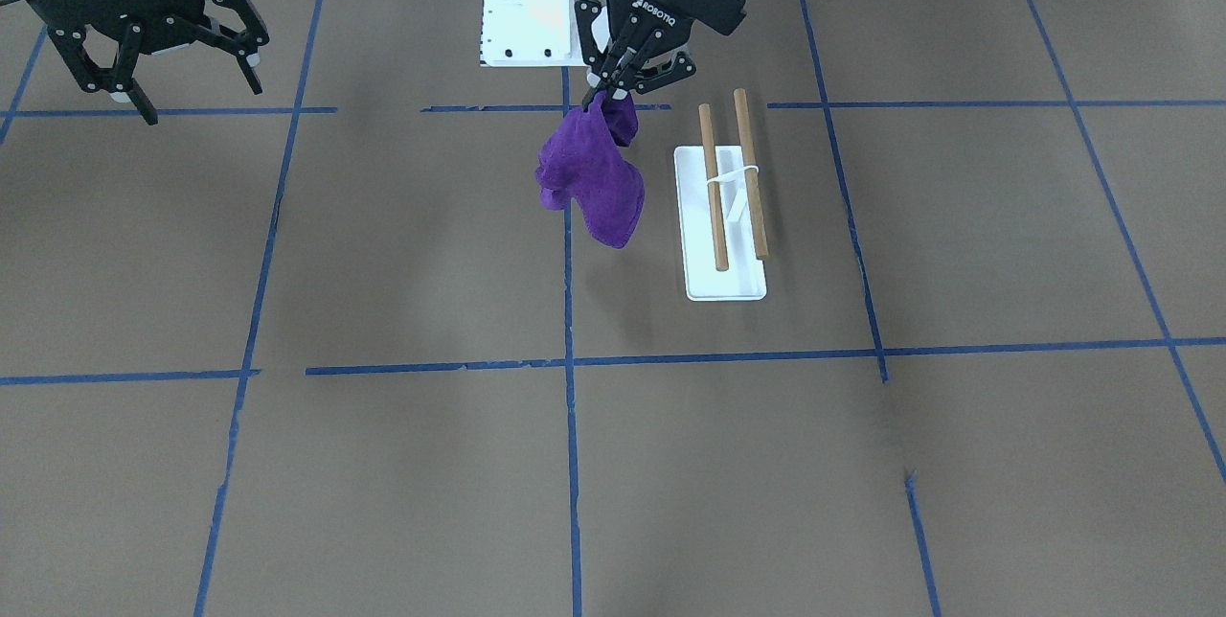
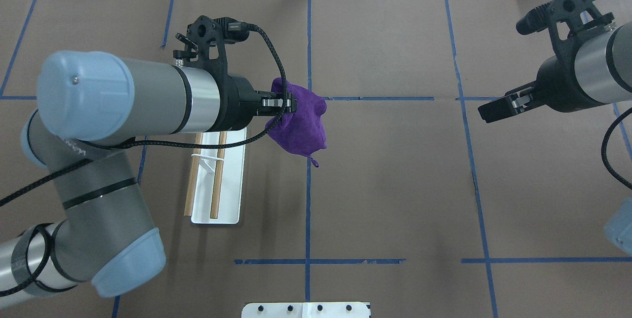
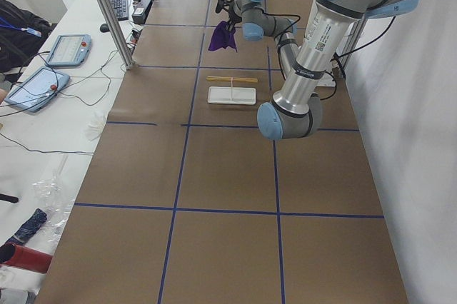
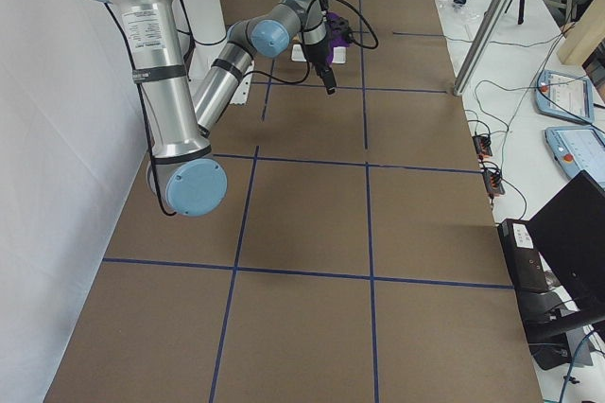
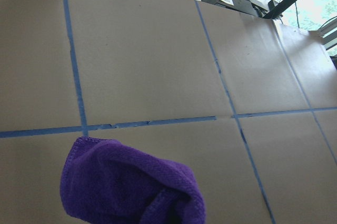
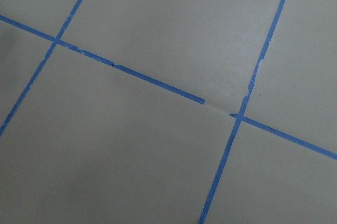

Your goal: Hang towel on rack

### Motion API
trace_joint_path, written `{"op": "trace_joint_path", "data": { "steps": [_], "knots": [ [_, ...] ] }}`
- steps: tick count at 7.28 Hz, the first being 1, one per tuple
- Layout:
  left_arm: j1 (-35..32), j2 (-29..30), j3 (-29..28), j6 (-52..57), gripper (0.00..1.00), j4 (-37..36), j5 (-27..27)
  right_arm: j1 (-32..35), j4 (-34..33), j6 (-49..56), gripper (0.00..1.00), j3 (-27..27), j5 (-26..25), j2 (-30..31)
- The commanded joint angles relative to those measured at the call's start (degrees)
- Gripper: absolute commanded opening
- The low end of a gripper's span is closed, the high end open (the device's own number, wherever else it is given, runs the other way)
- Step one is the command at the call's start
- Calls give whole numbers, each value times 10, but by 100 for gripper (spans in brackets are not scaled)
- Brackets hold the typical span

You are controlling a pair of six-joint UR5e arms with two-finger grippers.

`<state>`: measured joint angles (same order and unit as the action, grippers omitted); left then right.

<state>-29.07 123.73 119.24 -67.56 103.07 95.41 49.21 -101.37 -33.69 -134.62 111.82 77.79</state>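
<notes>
My left gripper (image 1: pixel 605 98) is shut on the top of a purple towel (image 1: pixel 592 178), which hangs bunched in the air. The towel also shows in the overhead view (image 2: pixel 301 123) and the left wrist view (image 5: pixel 126 190). The rack (image 1: pixel 733 178), two brown dowels on a white support over a flat white base, stands on the table beside the hanging towel, apart from it. In the overhead view the rack (image 2: pixel 216 179) lies partly under my left arm. My right gripper (image 1: pixel 158 80) is open and empty, raised far off to the other side.
A large white metal pedestal (image 1: pixel 525 4) with bolt holes stands at the robot's base behind the towel. Blue tape lines (image 1: pixel 571 363) grid the brown table. Cables, tablets and a keyboard lie off the table's far side in the side views.
</notes>
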Motion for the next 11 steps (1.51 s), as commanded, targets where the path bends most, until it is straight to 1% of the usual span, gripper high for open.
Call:
{"op": "trace_joint_path", "data": {
  "steps": [1,4,8,9,10,11],
  "knots": [
    [15,17,50,64,0,-159,-17,0,-1,2,100,1,-2,7],
    [16,46,85,176,0,-348,-36,-1,-1,2,100,2,-6,13],
    [24,48,124,285,0,-492,-36,-1,-1,1,100,1,-7,12],
    [25,69,142,304,0,-555,-40,-2,-1,1,100,2,-8,12],
    [25,92,143,309,0,-600,-68,-2,-1,0,100,1,-8,12],
    [25,93,142,310,0,-609,-82,-2,-1,0,100,2,-8,12]
  ]
}}
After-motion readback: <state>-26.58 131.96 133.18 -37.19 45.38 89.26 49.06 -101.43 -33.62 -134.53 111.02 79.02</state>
